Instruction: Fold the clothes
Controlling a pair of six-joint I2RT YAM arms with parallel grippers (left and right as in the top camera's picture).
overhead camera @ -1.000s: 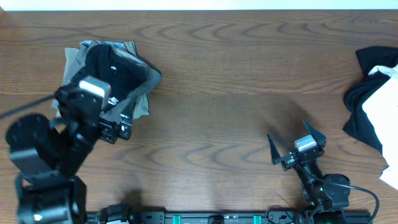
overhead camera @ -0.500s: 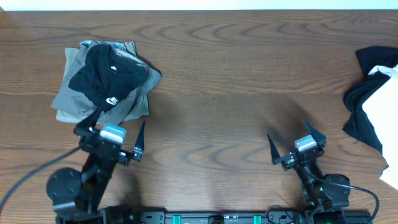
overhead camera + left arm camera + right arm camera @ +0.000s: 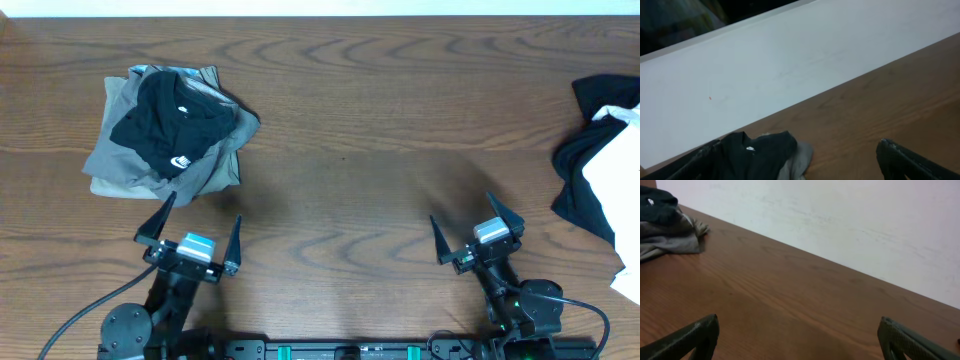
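T-shirt: black T-shirt, bunched compactly, white logo showing, lies on the trousers at 10 o'clock on the table.
Trousers: grey trousers, under the shirt, edges showing around it.
Heap: loose black and white heap at the 3 o'clock edge.
Left gripper: left gripper at 7 o'clock, fingers spread wide, empty, apart from the shirt.
Right gripper: right gripper at 5 o'clock, spread wide, empty.
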